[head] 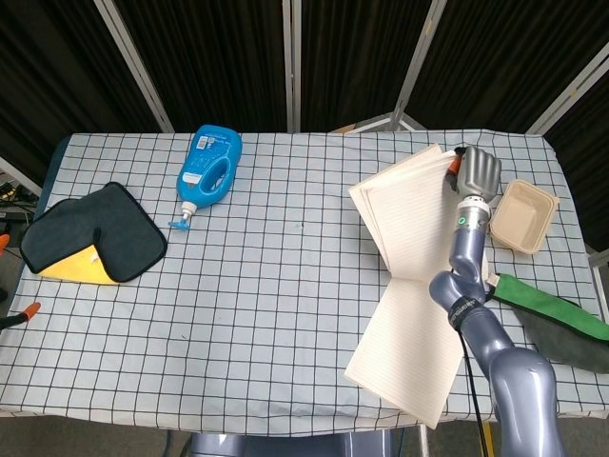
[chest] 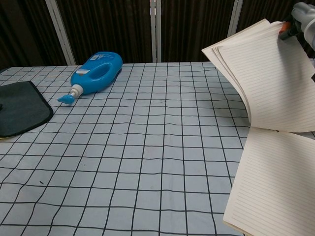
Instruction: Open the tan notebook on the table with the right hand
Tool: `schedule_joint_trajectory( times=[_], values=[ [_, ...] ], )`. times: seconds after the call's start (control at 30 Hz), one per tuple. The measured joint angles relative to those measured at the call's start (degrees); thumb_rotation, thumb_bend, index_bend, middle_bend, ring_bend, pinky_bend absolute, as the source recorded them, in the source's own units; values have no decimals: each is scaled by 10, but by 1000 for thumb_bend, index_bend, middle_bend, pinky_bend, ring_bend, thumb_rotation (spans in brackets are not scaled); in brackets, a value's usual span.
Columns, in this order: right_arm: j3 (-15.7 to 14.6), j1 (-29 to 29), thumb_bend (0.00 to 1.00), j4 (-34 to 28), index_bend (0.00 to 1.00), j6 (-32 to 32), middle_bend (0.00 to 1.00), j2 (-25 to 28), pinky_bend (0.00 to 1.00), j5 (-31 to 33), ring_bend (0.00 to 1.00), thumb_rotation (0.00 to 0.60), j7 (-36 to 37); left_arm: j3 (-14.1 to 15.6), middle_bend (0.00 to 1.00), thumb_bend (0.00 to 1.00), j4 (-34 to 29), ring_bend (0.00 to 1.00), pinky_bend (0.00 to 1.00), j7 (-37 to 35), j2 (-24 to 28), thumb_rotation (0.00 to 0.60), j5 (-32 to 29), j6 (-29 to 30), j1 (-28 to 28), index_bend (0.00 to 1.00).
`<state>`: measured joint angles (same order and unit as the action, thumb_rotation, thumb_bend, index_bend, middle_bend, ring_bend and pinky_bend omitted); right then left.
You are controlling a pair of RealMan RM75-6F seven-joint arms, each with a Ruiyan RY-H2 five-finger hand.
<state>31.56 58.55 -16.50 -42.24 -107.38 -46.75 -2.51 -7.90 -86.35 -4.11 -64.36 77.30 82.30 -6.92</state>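
The tan notebook (head: 404, 286) lies open at the right of the table. Its lower half rests flat on the checked cloth, and a stack of lined pages (head: 404, 214) stands lifted above it. My right hand (head: 474, 171) holds the far top corner of those lifted pages. In the chest view the raised pages (chest: 268, 83) fan out toward the left, with the flat page (chest: 273, 189) below them and my right hand (chest: 300, 17) at the upper right edge. My left hand just shows at the left edge of the head view.
A blue bottle (head: 209, 169) lies at the back left, and a dark cloth over a yellow one (head: 93, 233) lies at the far left. A tan tray (head: 525, 215) sits right of the notebook, with a green strap (head: 547, 307) below it.
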Motion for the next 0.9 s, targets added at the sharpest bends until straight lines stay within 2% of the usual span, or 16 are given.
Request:
schedule_joint_trajectory(
  times=[0.07, 0.13, 0.23, 0.3, 0.37, 0.43, 0.57, 0.8, 0.9],
  values=[
    [1, 5, 663, 24, 520, 15, 509, -7, 451, -2, 415, 600, 2, 1, 0, 136, 0, 0, 0, -1, 0, 600, 0, -2, 0, 0],
    [1, 7, 625, 40, 459, 34, 426, -10, 358, -3, 319, 600, 3, 2, 0, 135, 1, 0, 0, 0, -1, 600, 1, -4, -1, 0],
    [2, 8, 613, 59, 427, 55, 368, -11, 299, -7, 254, 600, 9, 4, 0, 135, 4, 0, 0, -1, -4, 600, 2, -6, -2, 0],
    [3, 8, 611, 72, 376, 51, 291, -11, 209, -10, 170, 600, 15, 4, 0, 135, 3, 0, 0, -2, -4, 600, 2, -5, -2, 0],
    [4, 8, 604, 84, 296, 45, 184, -11, 76, -14, 59, 600, 16, 4, 0, 135, 3, 0, 0, -2, -4, 600, 3, -3, -1, 0],
    [4, 7, 592, 88, 231, 45, 111, -10, 8, -16, 7, 600, 14, 3, 0, 135, 3, 0, 0, -1, -4, 600, 3, -2, -1, 0],
    [6, 5, 577, 93, 143, 38, 30, -8, 0, -19, 0, 600, 6, 3, 0, 136, 2, 0, 0, 2, -5, 600, 3, 0, -1, 0],
    [1, -14, 531, 76, 122, 10, 19, 2, 0, -35, 0, 600, 41, 4, 0, 135, 2, 0, 0, 1, -4, 600, 3, -1, -1, 0],
    [-9, -35, 468, 48, 113, -14, 13, 12, 0, -53, 0, 600, 74, 6, 0, 135, 1, 0, 0, 0, -3, 600, 5, -3, -1, 0]
  ],
)
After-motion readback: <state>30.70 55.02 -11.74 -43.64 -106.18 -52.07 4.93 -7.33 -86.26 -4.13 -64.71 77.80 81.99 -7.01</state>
